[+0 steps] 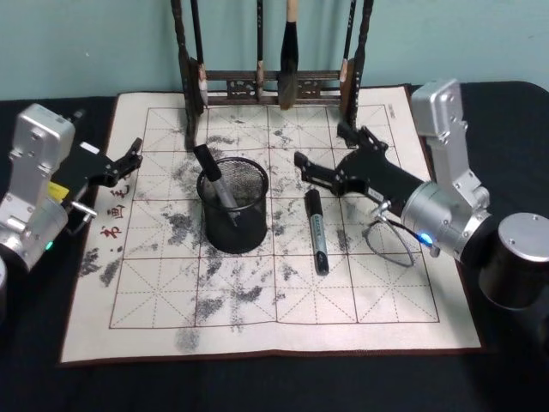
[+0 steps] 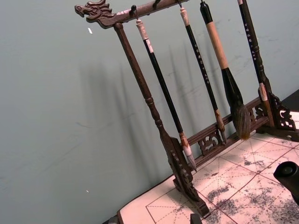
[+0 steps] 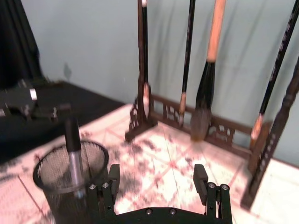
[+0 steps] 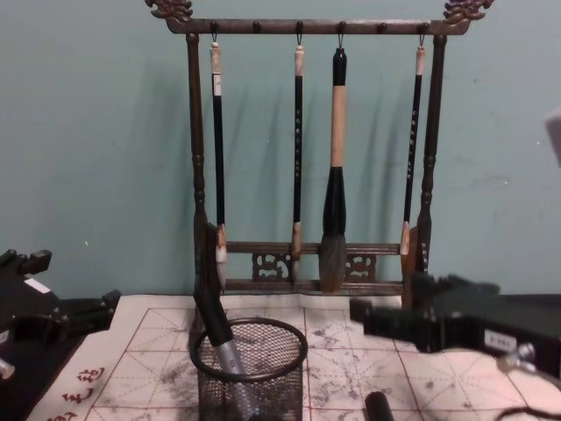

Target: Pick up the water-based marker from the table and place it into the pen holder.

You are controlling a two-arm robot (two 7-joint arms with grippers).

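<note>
A black water-based marker (image 1: 316, 232) with a grey label lies on the practice mat, just right of the pen holder (image 1: 234, 210); its cap end (image 4: 379, 408) shows in the chest view. The pen holder (image 4: 250, 368) (image 3: 70, 175) is a round black mesh cup with another marker (image 1: 214, 182) (image 3: 73, 151) leaning inside it. My right gripper (image 1: 324, 150) (image 3: 155, 179) hovers open and empty, slightly beyond the lying marker and to the right of the cup. My left gripper (image 1: 129, 159) is parked open at the mat's left edge.
A tall dark wooden rack (image 1: 274, 86) (image 4: 316, 175) hung with several calligraphy brushes stands along the mat's far edge against the teal wall. The ink-stained gridded mat (image 1: 257, 309) lies on a black tablecloth. A loop of cable (image 1: 390, 245) lies under my right arm.
</note>
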